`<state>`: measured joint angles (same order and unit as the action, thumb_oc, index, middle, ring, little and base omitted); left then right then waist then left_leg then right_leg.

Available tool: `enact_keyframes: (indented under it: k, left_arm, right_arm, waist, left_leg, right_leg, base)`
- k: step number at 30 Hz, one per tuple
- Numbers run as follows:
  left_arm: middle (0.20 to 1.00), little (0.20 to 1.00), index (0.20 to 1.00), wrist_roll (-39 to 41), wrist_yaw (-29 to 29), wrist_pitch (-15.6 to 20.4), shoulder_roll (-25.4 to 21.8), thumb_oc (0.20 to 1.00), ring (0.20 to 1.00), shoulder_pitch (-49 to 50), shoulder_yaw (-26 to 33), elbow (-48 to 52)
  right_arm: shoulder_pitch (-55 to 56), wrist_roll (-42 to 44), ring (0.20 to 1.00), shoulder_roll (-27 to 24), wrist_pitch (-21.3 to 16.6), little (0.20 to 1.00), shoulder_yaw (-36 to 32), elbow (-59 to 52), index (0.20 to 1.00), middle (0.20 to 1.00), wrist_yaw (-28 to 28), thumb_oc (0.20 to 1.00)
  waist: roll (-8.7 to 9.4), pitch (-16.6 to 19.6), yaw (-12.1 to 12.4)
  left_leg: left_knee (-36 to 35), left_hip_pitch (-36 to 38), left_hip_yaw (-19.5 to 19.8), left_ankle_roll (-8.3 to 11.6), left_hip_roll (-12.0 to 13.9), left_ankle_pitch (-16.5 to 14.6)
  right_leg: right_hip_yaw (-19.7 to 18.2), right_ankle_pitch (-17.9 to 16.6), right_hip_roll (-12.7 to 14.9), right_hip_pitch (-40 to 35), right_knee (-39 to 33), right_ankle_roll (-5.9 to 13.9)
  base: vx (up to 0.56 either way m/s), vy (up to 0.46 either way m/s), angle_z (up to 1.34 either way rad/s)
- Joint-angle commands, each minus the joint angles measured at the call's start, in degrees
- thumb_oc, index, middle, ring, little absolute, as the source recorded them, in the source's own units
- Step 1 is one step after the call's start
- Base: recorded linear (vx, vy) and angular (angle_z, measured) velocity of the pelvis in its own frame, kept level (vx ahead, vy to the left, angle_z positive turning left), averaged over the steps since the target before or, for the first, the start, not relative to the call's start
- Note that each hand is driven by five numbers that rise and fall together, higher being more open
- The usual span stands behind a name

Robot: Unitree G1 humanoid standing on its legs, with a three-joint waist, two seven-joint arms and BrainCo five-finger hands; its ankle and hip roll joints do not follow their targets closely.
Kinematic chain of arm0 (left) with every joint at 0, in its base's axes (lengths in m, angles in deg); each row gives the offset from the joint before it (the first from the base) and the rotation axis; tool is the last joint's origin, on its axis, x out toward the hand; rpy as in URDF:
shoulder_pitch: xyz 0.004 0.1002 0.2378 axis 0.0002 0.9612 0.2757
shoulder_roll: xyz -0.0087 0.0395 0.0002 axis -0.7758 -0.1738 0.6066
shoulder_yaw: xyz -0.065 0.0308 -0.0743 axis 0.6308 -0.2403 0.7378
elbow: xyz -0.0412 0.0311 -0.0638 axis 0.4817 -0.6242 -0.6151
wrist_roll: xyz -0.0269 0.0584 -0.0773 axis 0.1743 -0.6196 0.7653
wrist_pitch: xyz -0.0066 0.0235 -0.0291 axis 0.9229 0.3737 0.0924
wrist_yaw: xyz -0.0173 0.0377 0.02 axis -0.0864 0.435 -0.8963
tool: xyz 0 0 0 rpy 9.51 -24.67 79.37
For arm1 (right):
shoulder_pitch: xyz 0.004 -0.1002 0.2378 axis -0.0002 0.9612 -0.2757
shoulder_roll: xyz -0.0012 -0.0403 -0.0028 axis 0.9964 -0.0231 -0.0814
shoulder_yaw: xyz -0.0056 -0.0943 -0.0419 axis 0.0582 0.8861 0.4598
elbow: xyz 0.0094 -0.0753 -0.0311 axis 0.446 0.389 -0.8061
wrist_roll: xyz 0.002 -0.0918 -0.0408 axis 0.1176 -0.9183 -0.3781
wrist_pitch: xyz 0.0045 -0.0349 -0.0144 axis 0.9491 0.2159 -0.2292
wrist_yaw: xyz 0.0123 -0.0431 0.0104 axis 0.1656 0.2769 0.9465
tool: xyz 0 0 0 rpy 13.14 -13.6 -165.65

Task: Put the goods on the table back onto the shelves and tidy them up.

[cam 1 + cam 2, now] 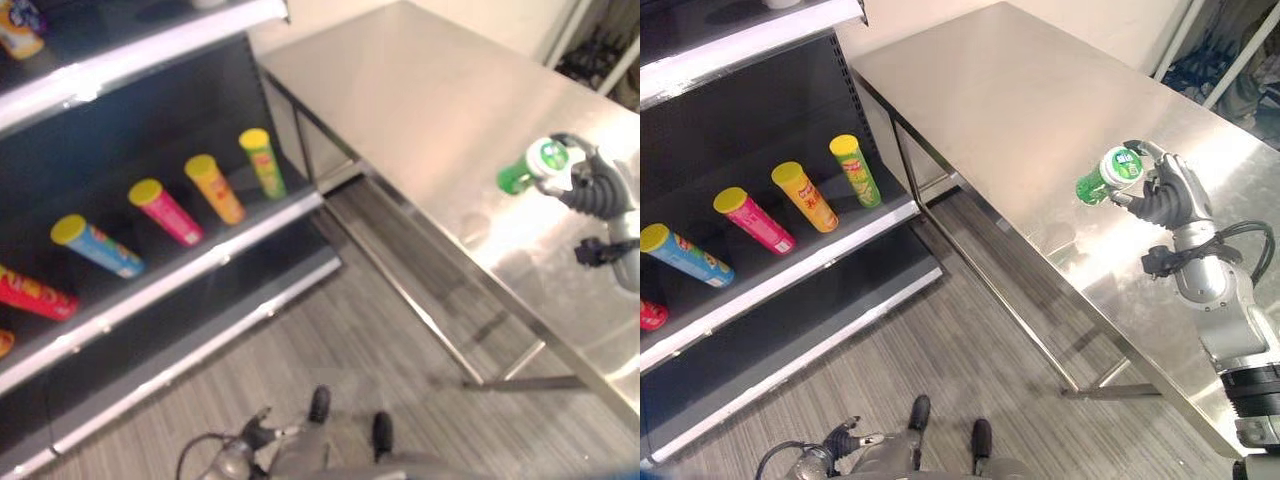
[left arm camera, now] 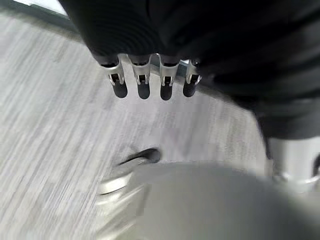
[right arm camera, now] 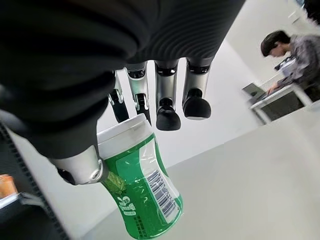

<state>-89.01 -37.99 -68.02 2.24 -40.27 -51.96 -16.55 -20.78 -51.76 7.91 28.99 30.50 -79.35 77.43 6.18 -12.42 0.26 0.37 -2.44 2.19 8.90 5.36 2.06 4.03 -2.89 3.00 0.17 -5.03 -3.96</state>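
Observation:
A green bottle (image 1: 1095, 183) with a white cap hangs tilted over the steel table (image 1: 1020, 90), near its front edge. My right hand (image 1: 1170, 195) is shut on it at the cap end, thumb and fingers curled round it; the right wrist view shows the bottle (image 3: 145, 185) under the fingertips (image 3: 167, 119). The green base points toward the shelves. My left hand (image 1: 835, 445) hangs low over the floor, holding nothing, its fingers (image 2: 145, 85) relaxed.
The dark shelf unit (image 1: 180, 280) stands at the left. On its middle board stand several yellow-lidded tubes: green (image 1: 262, 162), orange (image 1: 215, 188), pink (image 1: 165, 211), blue (image 1: 97, 245), red (image 1: 35, 295). Grey floor lies between shelf and table. A person (image 3: 287, 52) sits far behind.

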Motion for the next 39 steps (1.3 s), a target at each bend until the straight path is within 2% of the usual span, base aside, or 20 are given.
enact_keyframes:
  k: [1, 3, 4, 5, 6, 11, 13, 14, 15, 16, 17, 19, 23, 25, 26, 29, 32, 34, 36, 39]
  left_arm:
    - [1.000, 1.000, 1.000, -5.76, 1.26, 0.46, 4.33, 1.000, 1.000, 2.17, -8.38, -0.58]
    - [1.000, 1.000, 1.000, -6.71, 1.72, 0.57, 4.42, 1.000, 1.000, 2.33, -9.29, -0.13]
    - [1.000, 1.000, 1.000, -7.08, 2.17, 0.43, 4.63, 1.000, 1.000, 2.34, -9.83, 0.11]
    - [1.000, 1.000, 1.000, -7.36, 2.67, 0.33, 4.77, 1.000, 1.000, 2.36, -10.41, 0.27]
    - [1.000, 1.000, 1.000, -7.36, 2.68, 0.32, 4.80, 1.000, 1.000, 2.39, -10.44, 0.29]
    - [1.000, 1.000, 1.000, -8.13, 3.08, 0.12, 5.80, 1.000, 1.000, 1.95, -12.09, 0.93]
    - [1.000, 1.000, 1.000, -8.03, 3.00, 0.33, 6.26, 1.000, 1.000, 1.60, -13.27, 1.79]
    - [1.000, 1.000, 1.000, -7.81, 2.91, 0.45, 6.48, 1.000, 1.000, 1.30, -13.87, 2.28]
    - [1.000, 1.000, 1.000, -7.28, 3.24, 0.63, 6.70, 1.000, 1.000, 0.99, -14.51, 3.28]
    - [1.000, 1.000, 1.000, -7.87, 3.11, 0.78, 6.99, 1.000, 1.000, 0.59, -15.97, 3.99]
    - [1.000, 1.000, 1.000, -7.86, 3.12, 0.76, 6.94, 1.000, 1.000, 0.56, -15.99, 4.02]
    - [1.000, 1.000, 1.000, -8.42, 3.19, 0.90, 6.67, 1.000, 1.000, 0.20, -16.80, 4.75]
    - [1.000, 1.000, 1.000, -7.28, 2.03, 0.50, 5.93, 1.000, 1.000, 1.54, -12.72, 3.91]
    - [1.000, 1.000, 1.000, -6.81, 1.67, 0.47, 5.44, 1.000, 1.000, 2.22, -11.40, 3.69]
    - [1.000, 1.000, 1.000, -5.35, 0.92, 0.19, 4.27, 1.000, 1.000, 3.24, -8.27, 3.25]
    - [1.000, 1.000, 1.000, -0.53, 0.26, -0.44, 3.13, 1.000, 1.000, 4.43, -2.21, 1.26]
    - [1.000, 1.000, 1.000, 1.13, 0.50, -0.87, 2.62, 1.000, 1.000, 5.28, 0.47, -0.35]
    - [1.000, 1.000, 1.000, -0.03, 0.87, -0.99, 2.83, 1.000, 1.000, 5.63, -0.16, -2.34]
    - [1.000, 1.000, 1.000, -1.57, 1.11, -1.08, 2.85, 1.000, 1.000, 5.76, -0.56, -3.94]
    - [1.000, 1.000, 1.000, -1.11, 1.11, -1.18, 2.62, 1.000, 1.000, 5.23, 0.15, -4.86]
  right_arm:
    - [1.52, 1.82, 0.200, -0.93, -3.88, 0.200, -6.43, -2.09, 0.200, 0.200, -1.53, 0.200]
    - [2.39, 2.09, 0.200, -0.89, -4.02, 0.200, -7.30, -2.35, 0.200, 0.200, -1.58, 0.200]
    - [2.97, 1.95, 0.200, -0.86, -3.86, 0.200, -7.90, -2.40, 0.200, 0.200, -1.57, 0.200]
    - [3.73, 1.62, 0.200, -0.87, -3.58, 0.200, -8.56, -1.93, 0.200, 0.200, -1.77, 0.200]
    - [3.80, 1.62, 0.200, -0.90, -3.58, 0.200, -8.59, -1.95, 0.200, 0.200, -1.78, 0.200]
    - [4.61, 1.17, 0.200, -0.79, -2.86, 0.200, -9.17, -1.46, 0.200, 0.200, -2.35, 0.200]
    - [5.00, 1.21, 0.200, -0.58, -2.73, 0.200, -9.49, -1.28, 0.200, 0.200, -2.80, 0.200]
    - [4.98, 1.23, 0.200, -0.47, -2.63, 0.200, -9.48, -1.13, 0.200, 0.200, -2.90, 0.200]
    - [5.28, 1.38, 0.200, -0.38, -2.54, 0.200, -9.90, -1.26, 0.200, 0.200, -3.18, 0.200]
    - [5.58, 0.97, 0.200, -0.01, -1.50, 0.200, -10.18, -0.93, 0.200, 0.200, -2.98, 0.200]
    - [5.63, 0.97, 0.200, 0.02, -1.46, 0.200, -10.27, -0.98, 0.200, 0.200, -2.97, 0.200]
    - [7.99, 0.55, 0.200, 1.16, -1.24, 0.200, -11.88, -1.27, 0.200, 0.200, -3.42, 0.200]
    - [12.07, -2.68, 0.200, 6.03, 0.26, 0.200, -12.62, -3.18, 0.200, 0.200, -2.05, 0.200]
    - [12.84, -2.79, 0.200, 7.19, 0.19, 0.200, -12.62, -3.43, 0.200, 0.200, -1.73, 0.200]
    - [14.38, -2.13, 0.200, 9.45, 0.33, 0.200, -12.45, -3.32, 0.200, 0.200, -1.19, 0.200]
    - [15.82, -2.86, 0.200, 12.25, 0.63, 0.200, -11.52, -3.19, 0.200, 0.200, -0.89, 0.200]
    - [18.25, -2.07, 0.200, 13.00, -0.12, 0.200, -11.82, -4.64, 0.200, 0.200, 0.38, 0.200]
    - [17.81, -1.39, 0.200, 13.17, -0.99, 0.200, -11.07, -5.30, 0.200, 0.200, 0.87, 0.200]
    - [16.97, -0.48, 0.200, 13.06, -1.69, 0.200, -9.40, -5.87, 0.200, 0.200, 1.69, 0.200]
    - [16.39, 0.40, 0.200, 12.58, -2.38, 0.200, -7.63, -6.41, 0.200, 0.200, 2.16, 0.200]
  waist:
    - [-1.63, 8.27, 0.62]
    - [-2.39, 8.90, 0.01]
    - [-2.97, 9.45, -0.62]
    - [-4.07, 10.09, -1.62]
    - [-4.18, 10.16, -1.76]
    - [-6.34, 11.13, -3.64]
    - [-6.88, 11.30, -3.75]
    - [-7.03, 11.19, -3.70]
    - [-7.30, 10.76, -3.52]
    - [-6.72, 9.96, -4.48]
    - [-6.51, 10.00, -4.46]
    - [-6.11, 9.42, -4.52]
    - [-4.03, 8.17, -3.36]
    - [-2.90, 7.56, -2.85]
    - [-1.25, 6.60, -2.17]
    - [-0.02, 5.56, -2.08]
    - [-0.60, 5.28, -2.06]
    - [-0.54, 5.71, -1.72]
    - [0.12, 6.36, -1.59]
    - [0.85, 6.08, -1.83]
  left_leg:
    - [-0.46, 5.31, -2.74, -3.07, 7.46, 0.17]
    - [-0.77, 6.73, -3.36, -2.46, 8.86, 1.71]
    - [-1.00, 7.67, -3.98, -1.96, 10.03, 3.46]
    - [-1.02, 8.93, -4.76, -0.55, 11.96, 7.39]
    - [-1.34, 8.96, -4.61, -0.45, 12.07, 7.62]
    - [-2.10, 10.42, -3.99, 3.45, 15.65, 17.02]
    - [-4.17, 10.45, -2.88, 4.22, 15.66, 17.15]
    - [-5.25, 10.06, -1.67, 4.15, 15.12, 15.65]
    - [-5.37, 8.79, -0.73, 3.09, 14.25, 12.19]
    - [-5.37, 8.45, -3.32, 1.45, 12.37, 0.64]
    - [-5.37, 8.28, -3.31, 1.34, 12.09, 0.81]
    - [-5.37, 8.34, -3.85, 0.21, 8.85, -5.16]
    - [-5.37, 10.96, -3.11, -3.66, 1.61, -11.39]
    - [-5.37, 11.57, -2.71, -4.83, -0.31, -11.94]
    - [-5.37, 12.28, -1.16, -6.15, -2.52, -12.46]
    - [-5.37, 12.63, 1.20, -7.63, -4.46, -11.99]
    - [-5.37, 12.00, 4.28, -9.23, -5.71, -10.68]
    - [-5.37, 11.49, 4.50, -9.83, -6.33, -9.95]
    - [-5.37, 11.71, 4.47, -10.18, -6.62, -10.01]
    - [-5.37, 11.54, 5.79, -10.33, -6.74, -10.16]
  right_leg:
    - [1.00, 2.41, 1.20, 3.08, 0.24, 8.32]
    - [2.08, 2.49, 1.23, 3.53, 0.29, 8.44]
    - [3.11, 2.50, 1.51, 4.08, 0.44, 8.57]
    - [4.69, 2.12, 2.43, 5.19, 0.88, 8.98]
    - [4.88, 2.16, 2.35, 5.20, 0.90, 8.94]
    - [8.61, 1.27, 5.04, 8.52, 3.45, 9.75]
    - [9.26, 0.75, 6.21, 9.92, 4.57, 10.39]
    - [9.22, 0.29, 6.85, 10.77, 5.17, 10.81]
    - [9.36, 0.00, 7.75, 11.45, 6.00, 11.20]
    - [8.31, -1.74, 10.61, 12.68, 7.34, 12.30]
    - [8.22, -2.00, 10.84, 12.82, 7.24, 12.32]
    - [8.29, -4.60, 14.31, 13.56, 7.55, 13.79]
    - [7.30, -10.34, 19.40, 12.36, 5.78, 17.48]
    - [6.57, -11.65, 20.56, 11.78, 4.77, 17.95]
    - [4.26, -13.46, 21.54, 10.51, 2.66, 18.27]
    - [-4.62, -14.85, 19.43, 11.01, 3.37, 17.62]
    - [-10.68, -6.49, 11.56, 9.52, 8.09, 15.27]
    - [-8.66, -4.11, 8.62, 8.55, 9.35, 14.41]
    - [-7.57, -3.81, 6.17, 8.02, 8.87, 13.83]
    - [-10.99, -4.81, 1.47, 10.43, 7.54, 13.49]
  base:
    - [-0.07, 0.066, 0.40]
    - [-0.07, 0.074, 0.42]
    - [-0.17, 0.205, 0.55]
    - [-0.13, 0.158, 0.54]
    - [-0.17, 0.190, 0.69]
    - [-0.19, 0.199, 0.58]
    - [-0.23, 0.237, 0.55]
    - [-0.25, 0.208, 0.46]
    - [-0.35, 0.232, 0.41]
    - [-0.28, 0.166, 0.28]
    - [-0.31, 0.248, 0.43]
    - [-0.25, 0.295, 0.54]
    - [-0.20, 0.303, 0.20]
    - [-0.17, 0.217, -0.13]
    - [-0.25, 0.275, -0.20]
    - [-0.20, 0.191, 0.25]
    - [-0.12, 0.181, 0.67]
    - [-0.04, 0.123, 0.51]
    - [0.04, 0.014, 0.14]
    - [0.08, -0.021, 0.00]
